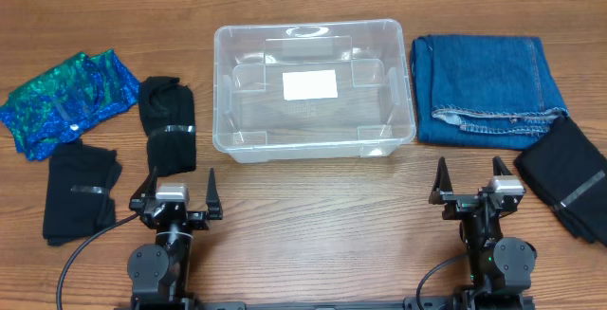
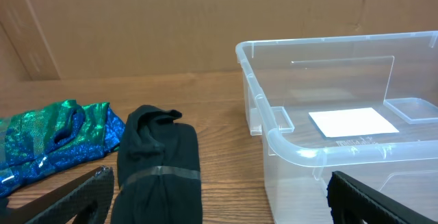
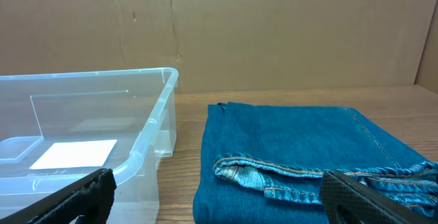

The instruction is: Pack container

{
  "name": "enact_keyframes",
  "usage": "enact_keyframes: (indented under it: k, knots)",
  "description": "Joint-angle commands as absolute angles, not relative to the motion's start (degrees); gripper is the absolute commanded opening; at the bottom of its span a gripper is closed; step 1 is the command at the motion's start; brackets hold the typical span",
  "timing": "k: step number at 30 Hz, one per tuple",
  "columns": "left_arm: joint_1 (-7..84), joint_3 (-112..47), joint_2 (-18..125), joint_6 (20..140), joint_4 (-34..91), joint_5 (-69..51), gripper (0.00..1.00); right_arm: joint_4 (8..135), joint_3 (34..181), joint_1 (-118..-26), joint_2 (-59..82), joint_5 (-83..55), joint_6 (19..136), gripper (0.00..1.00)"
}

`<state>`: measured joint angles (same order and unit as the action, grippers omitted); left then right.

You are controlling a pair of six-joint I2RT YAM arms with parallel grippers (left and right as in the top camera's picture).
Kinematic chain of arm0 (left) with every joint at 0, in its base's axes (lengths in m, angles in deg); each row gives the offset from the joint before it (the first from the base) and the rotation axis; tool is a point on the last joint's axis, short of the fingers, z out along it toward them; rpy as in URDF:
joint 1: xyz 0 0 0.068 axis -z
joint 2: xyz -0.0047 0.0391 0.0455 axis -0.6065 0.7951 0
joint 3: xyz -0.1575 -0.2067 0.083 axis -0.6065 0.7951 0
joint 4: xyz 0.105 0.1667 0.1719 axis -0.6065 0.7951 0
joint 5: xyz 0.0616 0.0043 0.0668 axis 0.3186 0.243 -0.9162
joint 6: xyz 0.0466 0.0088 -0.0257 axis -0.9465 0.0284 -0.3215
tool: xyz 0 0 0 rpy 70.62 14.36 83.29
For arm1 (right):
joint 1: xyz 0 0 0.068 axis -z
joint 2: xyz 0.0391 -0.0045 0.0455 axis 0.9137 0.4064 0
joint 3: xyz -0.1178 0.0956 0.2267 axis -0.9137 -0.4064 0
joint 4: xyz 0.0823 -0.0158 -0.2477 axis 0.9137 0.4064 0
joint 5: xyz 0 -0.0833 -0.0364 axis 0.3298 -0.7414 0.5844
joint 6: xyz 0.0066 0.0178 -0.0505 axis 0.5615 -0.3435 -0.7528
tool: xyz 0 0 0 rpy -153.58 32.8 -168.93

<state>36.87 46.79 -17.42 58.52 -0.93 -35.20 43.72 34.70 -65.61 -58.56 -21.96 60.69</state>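
Overhead: container (image 1: 220, 92), clear rigid plastic, empty; likely light, slick-walled. Best hold: thick rim. Left gripper (image 1: 182, 181) and right gripper (image 1: 470, 173): fingers spread, holding nothing.

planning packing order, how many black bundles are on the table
3. One black bundle just left of the container; a second front left; a third far right, beside the jeans. None seem hidden.

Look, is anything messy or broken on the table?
Nothing looks broken or spilled. The container sits upright and empty, and the jeans lie folded right of it. Only the shiny green-blue cloth at the far left is crumpled, unlike the folded black garments.
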Motion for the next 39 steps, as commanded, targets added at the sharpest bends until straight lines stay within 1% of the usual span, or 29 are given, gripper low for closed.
enact_keyframes:
  k: [1, 32, 35, 37, 39]
  knots:
    - [36.83, 47.24, -18.01, 58.89, -1.15, -35.59, 1.0, 43.37, 34.08, -65.26, -59.02, -22.27, 60.54, 1.0]
    - [36.83, 47.24, -18.01, 58.89, -1.17, -35.99, 1.0, 43.37, 34.08, -65.26, -59.02, -22.27, 60.51, 1.0]
    - [36.89, 47.24, -18.01, 59.66, -3.01, -31.92, 1.0, 43.37, 34.08, -65.26, -59.02, -22.27, 60.54, 1.0]
    - [36.89, 47.22, -18.01, 63.46, -7.36, -26.92, 1.0, 43.37, 34.08, -65.26, -59.02, -22.27, 60.51, 1.0]
    - [36.89, 46.17, -18.01, 67.72, -8.89, -26.04, 1.0, 43.37, 34.08, -65.26, -59.02, -22.27, 60.51, 1.0]
